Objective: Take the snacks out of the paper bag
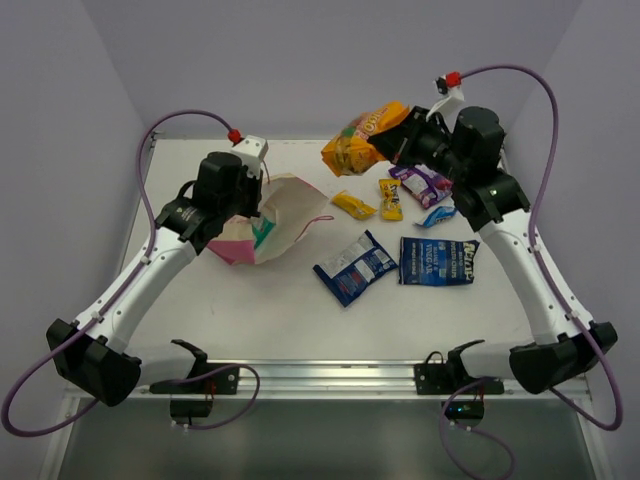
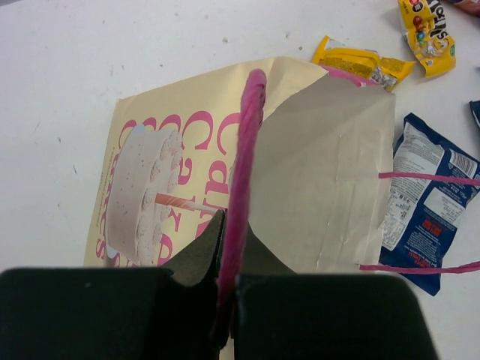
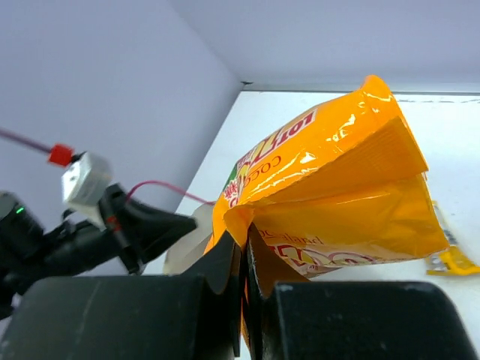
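The paper bag (image 1: pixel 272 222) lies tipped on the table with its mouth toward the right. Its cream face with pink writing (image 2: pixel 315 165) shows in the left wrist view. My left gripper (image 2: pixel 227 255) is shut on one of the bag's pink handles. My right gripper (image 3: pixel 245 255) is shut on a corner of the orange pouch (image 3: pixel 337 172), held in the air above the table's far side (image 1: pixel 365 135). On the table lie two yellow packets (image 1: pixel 353 205) (image 1: pixel 391 200), a purple one (image 1: pixel 420 182), a small blue-white one (image 1: pixel 437 215) and two dark blue packets (image 1: pixel 355 267) (image 1: pixel 438 261).
Grey walls close in the table on the left, far and right sides. Both arm bases sit at the near edge on a metal rail (image 1: pixel 320 375). The bag's other thin pink handle trails over a dark blue packet (image 2: pixel 424 195).
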`<state>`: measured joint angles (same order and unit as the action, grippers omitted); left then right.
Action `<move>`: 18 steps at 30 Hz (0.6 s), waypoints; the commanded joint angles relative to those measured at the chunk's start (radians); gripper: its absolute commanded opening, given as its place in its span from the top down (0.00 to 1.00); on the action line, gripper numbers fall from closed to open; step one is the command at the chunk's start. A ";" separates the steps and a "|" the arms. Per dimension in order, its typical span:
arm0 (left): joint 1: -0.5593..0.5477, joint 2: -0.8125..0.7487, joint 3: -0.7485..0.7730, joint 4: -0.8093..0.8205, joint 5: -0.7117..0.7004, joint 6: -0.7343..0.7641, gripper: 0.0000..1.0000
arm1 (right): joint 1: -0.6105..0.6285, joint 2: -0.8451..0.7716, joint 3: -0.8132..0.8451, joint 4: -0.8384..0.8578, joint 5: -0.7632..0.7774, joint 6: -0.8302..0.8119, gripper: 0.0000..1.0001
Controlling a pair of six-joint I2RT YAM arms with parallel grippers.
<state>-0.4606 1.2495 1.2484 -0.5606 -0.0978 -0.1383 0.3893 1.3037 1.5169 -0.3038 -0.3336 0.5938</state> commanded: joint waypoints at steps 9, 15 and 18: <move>0.002 -0.036 0.002 -0.033 0.035 0.046 1.00 | -0.073 0.532 0.293 0.150 -0.039 -0.068 1.00; 0.002 -0.058 -0.003 -0.039 0.067 0.075 1.00 | -0.038 0.796 0.491 0.219 -0.172 -0.063 1.00; 0.002 -0.067 -0.009 -0.041 0.090 0.086 1.00 | 0.002 0.888 0.534 0.273 -0.246 -0.110 0.98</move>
<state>-0.4606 1.2106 1.2480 -0.5819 -0.0429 -0.0902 0.3359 2.2116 1.9278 -0.2398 -0.4282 0.5297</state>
